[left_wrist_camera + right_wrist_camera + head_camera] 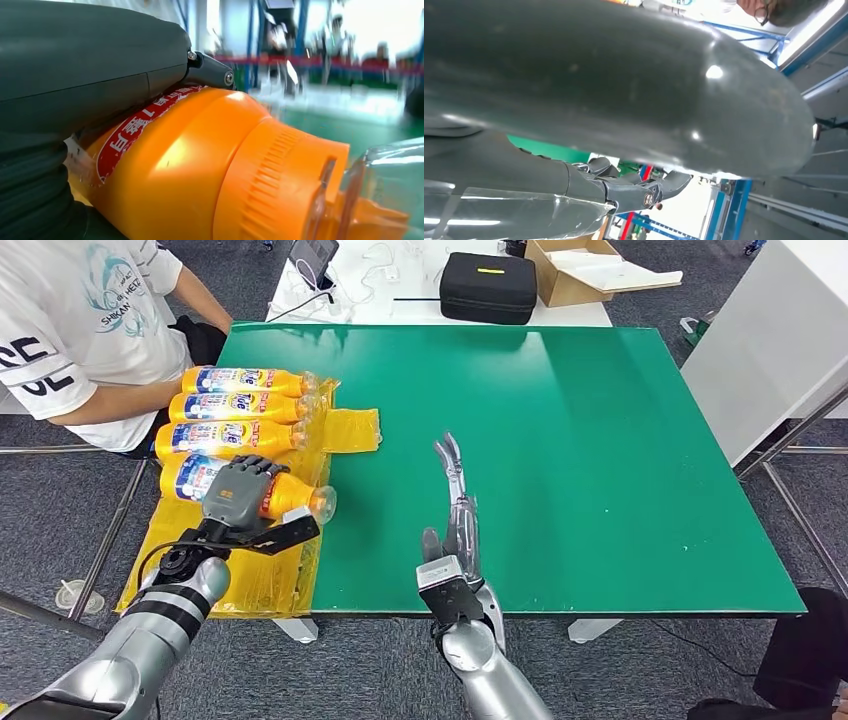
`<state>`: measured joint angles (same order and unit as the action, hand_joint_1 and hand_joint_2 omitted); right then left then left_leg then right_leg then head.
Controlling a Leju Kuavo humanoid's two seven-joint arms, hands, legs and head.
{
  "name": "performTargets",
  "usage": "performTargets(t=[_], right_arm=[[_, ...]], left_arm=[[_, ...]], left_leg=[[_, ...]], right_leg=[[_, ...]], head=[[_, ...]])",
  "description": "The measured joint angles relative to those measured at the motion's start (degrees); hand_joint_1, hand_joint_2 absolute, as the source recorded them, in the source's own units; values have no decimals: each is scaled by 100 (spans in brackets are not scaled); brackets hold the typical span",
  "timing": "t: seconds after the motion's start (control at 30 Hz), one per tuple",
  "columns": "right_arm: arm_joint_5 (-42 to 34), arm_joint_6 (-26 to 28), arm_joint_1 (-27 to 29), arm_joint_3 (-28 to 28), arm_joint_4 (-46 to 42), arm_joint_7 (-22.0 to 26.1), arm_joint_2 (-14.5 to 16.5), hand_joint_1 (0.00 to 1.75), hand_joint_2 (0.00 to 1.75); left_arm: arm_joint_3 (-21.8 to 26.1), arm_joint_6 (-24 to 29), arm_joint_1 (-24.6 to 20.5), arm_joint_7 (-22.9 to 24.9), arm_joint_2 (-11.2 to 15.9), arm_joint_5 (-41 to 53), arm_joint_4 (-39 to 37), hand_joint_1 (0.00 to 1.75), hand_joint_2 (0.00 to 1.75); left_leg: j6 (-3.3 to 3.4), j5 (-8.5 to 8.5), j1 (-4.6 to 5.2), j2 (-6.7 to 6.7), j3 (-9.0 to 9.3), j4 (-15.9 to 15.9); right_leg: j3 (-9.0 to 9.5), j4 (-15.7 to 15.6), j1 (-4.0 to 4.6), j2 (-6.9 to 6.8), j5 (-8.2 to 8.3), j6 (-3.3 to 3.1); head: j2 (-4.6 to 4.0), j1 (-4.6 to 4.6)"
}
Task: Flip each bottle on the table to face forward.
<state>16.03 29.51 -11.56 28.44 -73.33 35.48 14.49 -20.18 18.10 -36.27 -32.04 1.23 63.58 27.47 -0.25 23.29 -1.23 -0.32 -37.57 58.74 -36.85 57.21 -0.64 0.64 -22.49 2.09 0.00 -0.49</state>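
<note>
Several orange bottles lie side by side on a yellow sheet (352, 428) at the left of the green table (600, 460), caps pointing right. My left hand (238, 492) lies over the nearest bottle (292, 496) and grips it, thumb underneath at the front. The left wrist view shows this bottle (200, 165) close up, with its red label under my fingers (210, 72). The other bottles (235, 406) lie farther back, labels up. My right hand (458, 502) is stretched out edge-on over the table's front middle, fingers straight and holding nothing. The right wrist view shows its fingers (624, 190) extended.
A person in a white shirt (80, 320) sits at the table's left end, one forearm (120, 405) close behind the bottles. A black case (488, 286) and a cardboard box (590, 268) stand on a white table behind. A white cabinet (770, 350) stands to the right.
</note>
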Motion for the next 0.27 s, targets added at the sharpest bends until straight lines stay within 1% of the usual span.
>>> performTargets(t=[0.1, 0.27], right_arm=[[-21, -70, -2, 5, 1, 4, -4, 0, 0], [-31, -158, -5, 25, 2, 4, -4, 0, 0]], left_arm=[[-117, -362, -3, -99, 99, -61, -205, 175, 175], [-208, -684, 7, -169, 164, -233, -395, 175, 175]], left_leg=[[-1, 0, -3, -1, -4, 0], [-1, 0, -3, -3, -9, -1]], right_leg=[[-2, 1, 2, 0, -2, -2], [-2, 1, 1, -1, -3, -2]], head=[[0, 0], [0, 1]])
